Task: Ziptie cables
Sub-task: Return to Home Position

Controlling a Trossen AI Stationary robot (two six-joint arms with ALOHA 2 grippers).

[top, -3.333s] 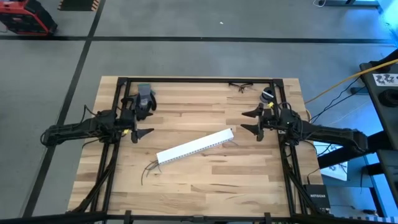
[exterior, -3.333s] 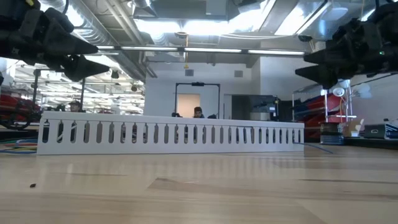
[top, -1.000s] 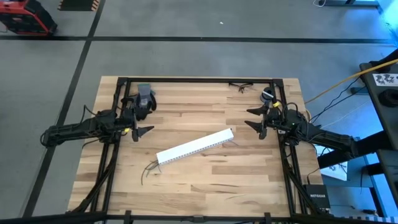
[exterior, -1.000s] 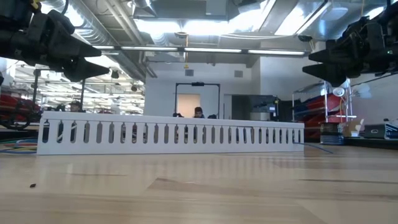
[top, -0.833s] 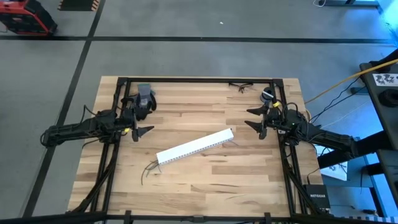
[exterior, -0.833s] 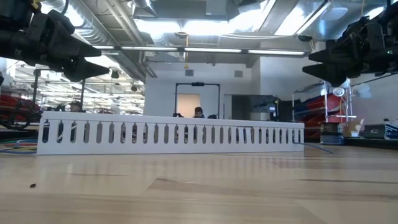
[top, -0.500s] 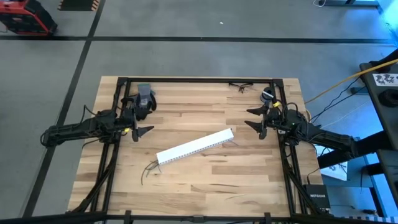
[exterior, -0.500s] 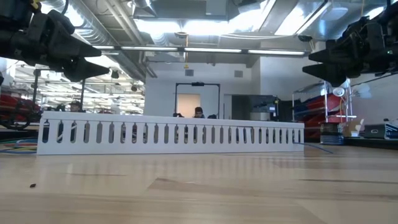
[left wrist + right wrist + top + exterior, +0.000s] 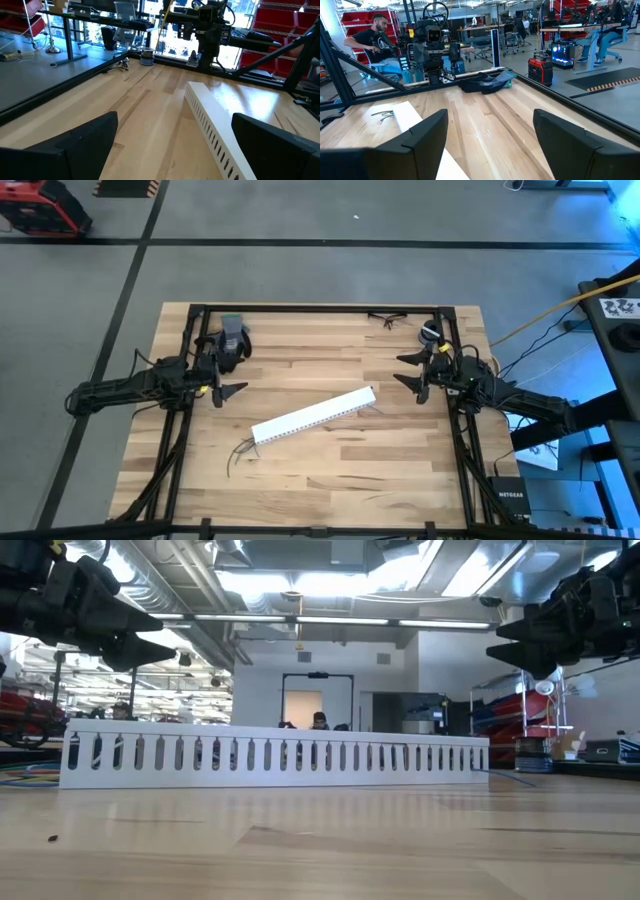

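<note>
Across the wooden table, a white duct with cables; workshop beyond.

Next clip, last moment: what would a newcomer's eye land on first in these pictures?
The long white slotted duct stands out, lying diagonally across the middle of the wooden table. Thin dark cables trail out at the end nearer the left arm. The left gripper and right gripper hover open on opposite sides of the table, holding nothing and clear of the duct.
</note>
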